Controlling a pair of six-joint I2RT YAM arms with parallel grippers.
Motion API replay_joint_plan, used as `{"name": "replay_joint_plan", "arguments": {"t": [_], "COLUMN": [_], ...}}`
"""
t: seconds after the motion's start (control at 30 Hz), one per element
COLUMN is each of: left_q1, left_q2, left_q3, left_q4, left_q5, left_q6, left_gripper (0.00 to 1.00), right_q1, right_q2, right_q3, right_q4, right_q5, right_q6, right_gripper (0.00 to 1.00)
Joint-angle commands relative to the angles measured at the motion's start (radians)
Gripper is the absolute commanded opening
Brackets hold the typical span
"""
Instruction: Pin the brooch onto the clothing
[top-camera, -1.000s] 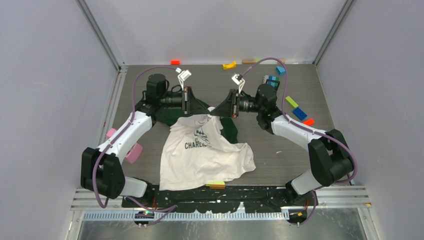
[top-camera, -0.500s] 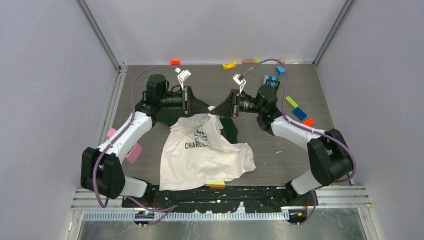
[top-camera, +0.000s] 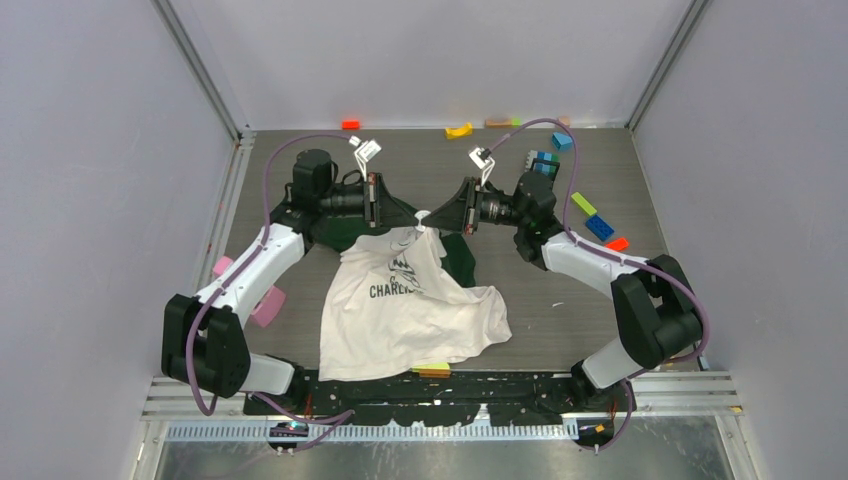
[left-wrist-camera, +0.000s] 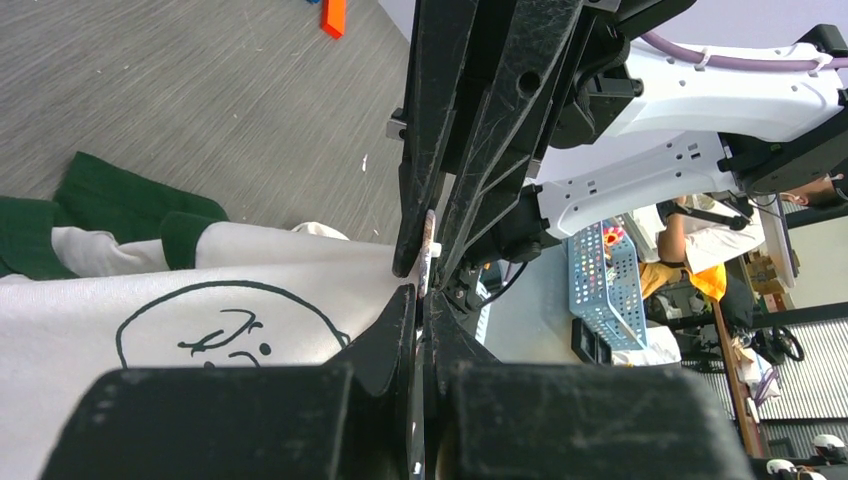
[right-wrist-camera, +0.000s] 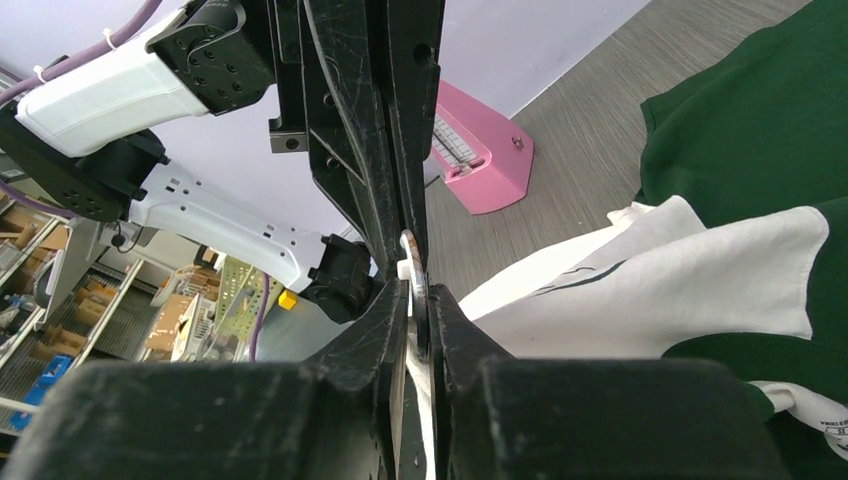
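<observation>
You are at the pinning step itself: both arms meet tip to tip over the far edge of the shirt (top-camera: 400, 310), which lies crumpled on the table (top-camera: 560, 300) with its print facing up. Your left gripper (left-wrist-camera: 418, 300) has its fingers pressed together, and it looks clamped on a raised fold of the white cloth near the green collar, holding that fold up off the table. Your right gripper (right-wrist-camera: 415, 300) is closed to a narrow gap on the brooch (right-wrist-camera: 412, 262). The brooch sits edge-on between the fingertips as a thin disc, with a small pale piece on one side. It sits right at the lifted fold, just beside the tips of the other gripper, and it is not yet fixed to the cloth as far as you can see. From either wrist camera you cannot tell whether the pin has caught the fabric, because the fingers hide the contact point. The next move probably calls for opening your right gripper and drawing it away to the right, leaving the brooch at the left fingertips, while your left side keeps the cloth taut. Let go with the right only once the brooch is held at the left fingertips with the cloth. Watch that the fold does not slip free, or the thin cloth will simply give way as the right gripper draws away.
</observation>
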Motion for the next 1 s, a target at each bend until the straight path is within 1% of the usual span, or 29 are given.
{"name": "replay_joint_plan", "arguments": {"t": [0.0,0.03,0.13,0.17,0.23,0.33,0.37,0.4,0.43,0.47,0.5,0.53,0.57,0.6,0.63,0.67,0.7,0.73,0.77,0.8,0.9,0.97], "left_q1": [0.043,0.043,0.043,0.043,0.043,0.043,0.043,0.043,0.043,0.043,0.043,0.043,0.043,0.043,0.043,0.043,0.043,0.043,0.044,0.044,0.045,0.045], "left_q2": [-0.053,-0.052,-0.038,-0.031,-0.019,-0.006,-0.005,-0.007,-0.01,-0.017,-0.025,-0.036,-0.047,-0.061,-0.075,-0.095,-0.106,-0.113,-0.114,-0.112,-0.075,-0.022], "left_q3": [0.003,0.005,0.018,0.022,0.032,0.038,0.04,0.041,0.04,0.04,0.039,0.04,0.041,0.044,0.047,0.05,0.055,0.063,0.074,0.08,0.092,0.103], "left_q4": [-0.018,-0.036,-0.083,-0.103,-0.144,-0.2,-0.213,-0.229,-0.244,-0.261,-0.281,-0.301,-0.328,-0.351,-0.368,-0.382,-0.394,-0.41,-0.425,-0.439,-0.48,-0.488], "left_q5": [0.039,0.029,0.004,-0.002,-0.015,-0.03,-0.032,-0.032,-0.03,-0.033,-0.037,-0.045,-0.065,-0.09,-0.125,-0.164,-0.226,-0.289,-0.373,-0.438,-0.726,-0.846], "left_q6": [-0.007,-0.002,0.03,0.041,0.066,0.107,0.123,0.14,0.158,0.178,0.199,0.22,0.241,0.26,0.273,0.282,0.288,0.291,0.292,0.29,0.25,0.218], "left_gripper": [0.0,0.0,0.0,0.0,0.0,0.0,0.02,0.08,0.19,0.31,0.44,0.56,0.67,0.77,0.93,0.98,0.99,1.0,1.0,1.0,1.0,1.0], "right_q1": [-0.074,-0.075,-0.075,-0.076,-0.076,-0.075,-0.076,-0.075,-0.075,-0.075,-0.075,-0.075,-0.072,-0.068,-0.058,-0.052,-0.041,-0.036,-0.029,-0.026,0.01,0.049], "right_q2": [0.009,0.004,-0.016,-0.021,-0.036,-0.064,-0.07,-0.082,-0.088,-0.101,-0.109,-0.129,-0.14,-0.164,-0.175,-0.192,-0.198,-0.203,-0.204,-0.203,-0.178,-0.146], "right_q3": [-0.008,-0.004,0.0,0.003,0.005,0.009,0.011,0.013,0.023,0.027,0.034,0.038,0.042,0.044,0.05,0.054,0.064,0.067,0.07,0.068,0.058,0.051], "right_q4": [0.026,0.025,0.014,0.007,0.003,-0.019,-0.047,-0.076,-0.149,-0.187,-0.279,-0.327,-0.423,-0.476,-0.572,-0.623,-0.715,-0.75,-0.828,-0.856,-0.958,-0.991], "right_q5": [0.069,0.065,0.06,0.061,0.063,0.074,0.093,0.108,0.146,0.167,0.231,0.262,0.328,0.372,0.465,0.516,0.611,0.654,0.734,0.765,0.882,0.926], "right_q6": [-0.029,-0.027,-0.03,-0.032,-0.034,-0.039,-0.052,-0.062,-0.094,-0.112,-0.151,-0.178,-0.232,-0.257,-0.305,-0.326,-0.357,-0.372,-0.373,-0.365,-0.345,-0.332], "right_gripper": [0.2,0.22,0.36,0.38,0.48,0.56,0.58,0.59,0.6,0.6,0.6,0.61,0.61,0.61,0.62,0.62,0.62,0.62,0.62,0.62,0.62,0.62]}}
